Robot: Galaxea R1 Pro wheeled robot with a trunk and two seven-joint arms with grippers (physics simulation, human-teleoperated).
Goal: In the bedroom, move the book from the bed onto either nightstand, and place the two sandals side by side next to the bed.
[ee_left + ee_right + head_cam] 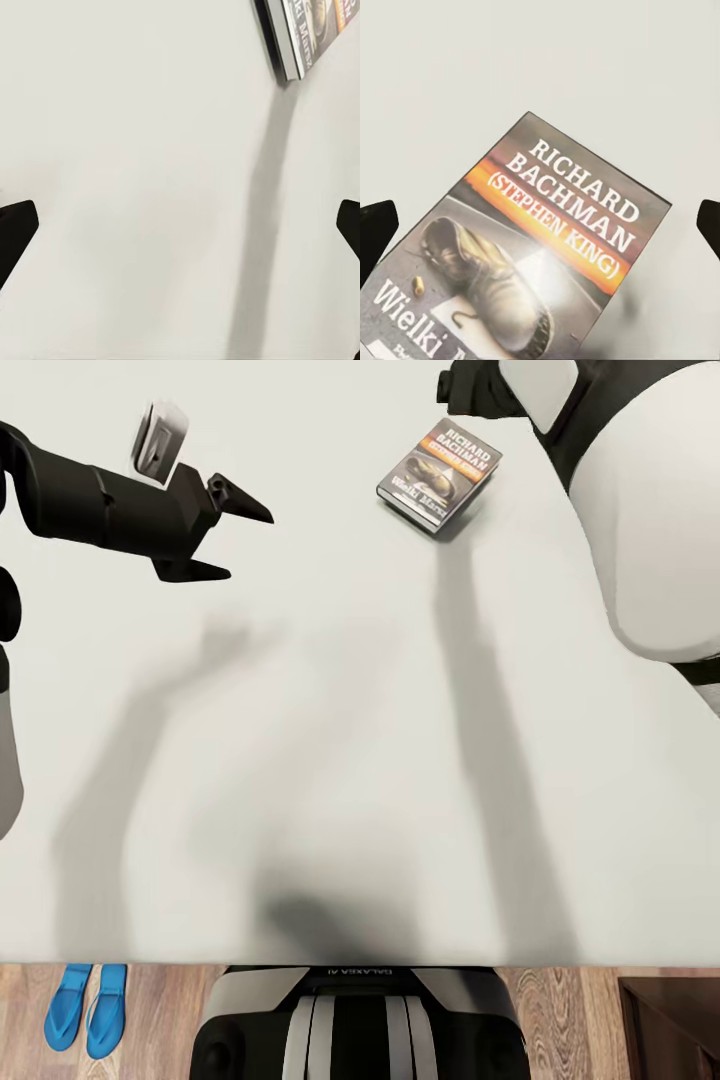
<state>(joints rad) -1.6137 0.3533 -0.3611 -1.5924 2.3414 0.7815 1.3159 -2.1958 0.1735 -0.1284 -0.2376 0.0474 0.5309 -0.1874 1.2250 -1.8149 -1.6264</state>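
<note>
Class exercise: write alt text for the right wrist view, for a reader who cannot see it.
A paperback book lies flat on the pale mattress, its cover reading "Richard Bachman (Stephen King)" above a picture of a worn shoe. The dark fingertips of the open right gripper frame it at either edge.

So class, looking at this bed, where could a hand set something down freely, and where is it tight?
Free: the wide mattress stretch between the left gripper, the book and the near edge. Tight: around the book under the right arm, and the floor strip holding the sandals.
</note>
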